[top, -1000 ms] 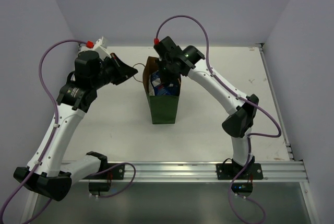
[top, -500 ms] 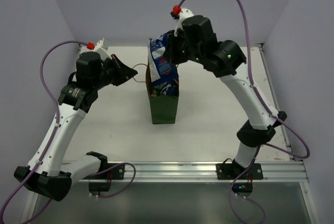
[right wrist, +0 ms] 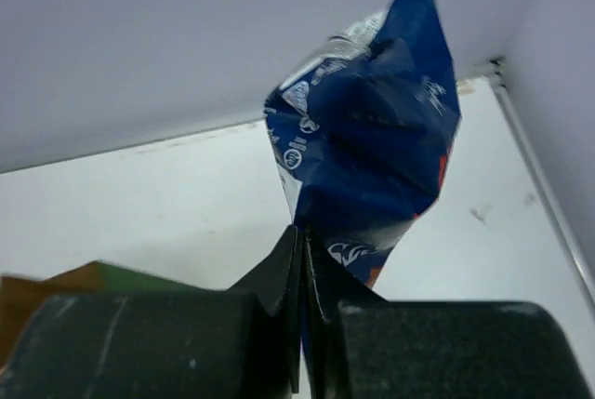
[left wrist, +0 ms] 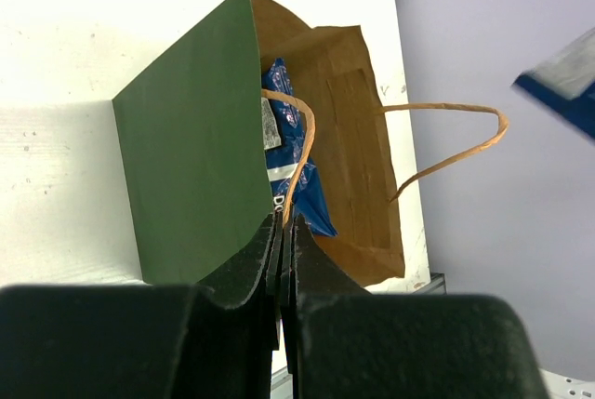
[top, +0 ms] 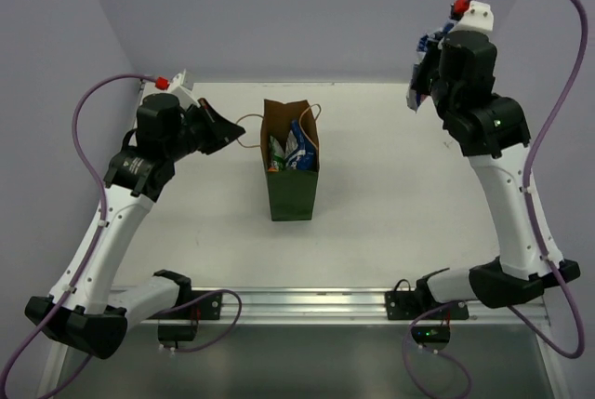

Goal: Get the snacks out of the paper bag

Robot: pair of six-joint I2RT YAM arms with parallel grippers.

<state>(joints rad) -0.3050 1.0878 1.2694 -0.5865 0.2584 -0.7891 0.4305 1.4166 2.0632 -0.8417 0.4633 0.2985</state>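
Above, I see the stiff green bag (top: 290, 192) upright on the worktop (top: 390, 218), crinkly packets (top: 294, 152) inside. Left wrist: my left pincer (left wrist: 284, 232) pinches shut on its thin paper handle (left wrist: 302, 134). Right wrist: right pincer (right wrist: 302, 252) clamps a creased blue foil packet (right wrist: 372, 143) aloft.

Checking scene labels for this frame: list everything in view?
bag: 1, dark green outside, brown inside, upright, mid-table
pinched handle: 1, tan loop, bag mouth
free handle: 1, tan loop, bag mouth
packets in bag: count unclear, blue-white, green and orange showing
blue packet: 1, blue-white, raised at far right
table: 1, white
rail: 1, silver, near edge
cables: 2, purple, along the arms
left tool: shut on pinched handle
right tool: shut on blue packet
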